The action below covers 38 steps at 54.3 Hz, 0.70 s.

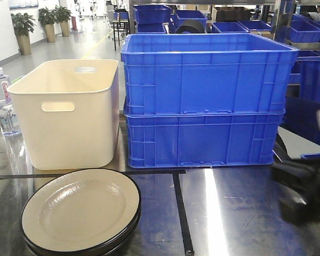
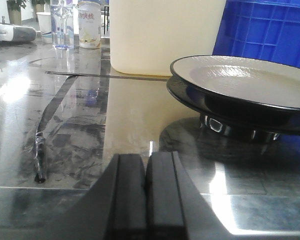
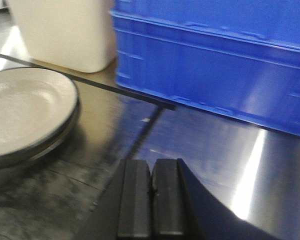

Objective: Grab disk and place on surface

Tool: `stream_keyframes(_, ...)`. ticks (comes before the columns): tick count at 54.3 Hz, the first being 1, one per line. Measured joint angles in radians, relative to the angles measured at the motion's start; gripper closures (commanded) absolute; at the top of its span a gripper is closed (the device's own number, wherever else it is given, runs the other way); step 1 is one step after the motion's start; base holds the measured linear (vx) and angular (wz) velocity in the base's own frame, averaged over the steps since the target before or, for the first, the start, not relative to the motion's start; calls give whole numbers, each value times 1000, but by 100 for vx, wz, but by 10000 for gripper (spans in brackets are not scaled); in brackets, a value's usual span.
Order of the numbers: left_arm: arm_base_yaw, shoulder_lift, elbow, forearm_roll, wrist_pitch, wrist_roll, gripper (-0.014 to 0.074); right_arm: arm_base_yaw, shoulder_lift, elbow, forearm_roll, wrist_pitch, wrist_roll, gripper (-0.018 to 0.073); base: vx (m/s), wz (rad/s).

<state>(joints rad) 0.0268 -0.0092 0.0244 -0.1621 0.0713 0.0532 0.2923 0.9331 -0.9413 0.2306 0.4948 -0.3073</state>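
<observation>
We see first the desk point(image 1: 240, 213), a shiny grey metal top with thin black tape lines point(image 1: 182, 213), which carries everything. At its far side, well beyond both grippers, two blue crates point(image 1: 205, 101) stand stacked one on the other. Just beside them, further toward the left gripper's side, stands a cream plastic bin point(image 1: 66, 114) with a handle slot.

The disk point(image 1: 81, 209) is a cream plate with a black rim. It lies on top of a low black base, near the front edge of the desk. In the left wrist view the disk point(image 2: 250, 82) is ahead of the left gripper point(image 2: 146, 195) and to its right, apart from it. In the right wrist view the disk point(image 3: 25, 112) is ahead of the right gripper point(image 3: 152, 197) and to its left, also apart from it.

The jaws of both grippers are pressed together with nothing between them. Both hang well above the bare desk.

Far to the left stand a water bottle point(image 1: 0, 98) and a small can point(image 2: 89, 24).
</observation>
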Motion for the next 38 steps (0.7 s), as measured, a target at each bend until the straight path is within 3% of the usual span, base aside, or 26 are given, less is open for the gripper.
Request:
stream_keyframes(7,0,0,0,0,0,0,605,-13,-165,168,-174,-78,178,568,0,0)
stream_keyframes(12,0,0,0,0,0,0,605,-77,-288,293,-285,-118,296,568,0,0)
stream_keyframes(21,0,0,0,0,0,0,605,-190,-469,474,-410,-130,344,568,0,0)
stream_keyframes(38,0,0,0,0,0,0,605,-239,-828,811,-413,-142,350,568,0,0)
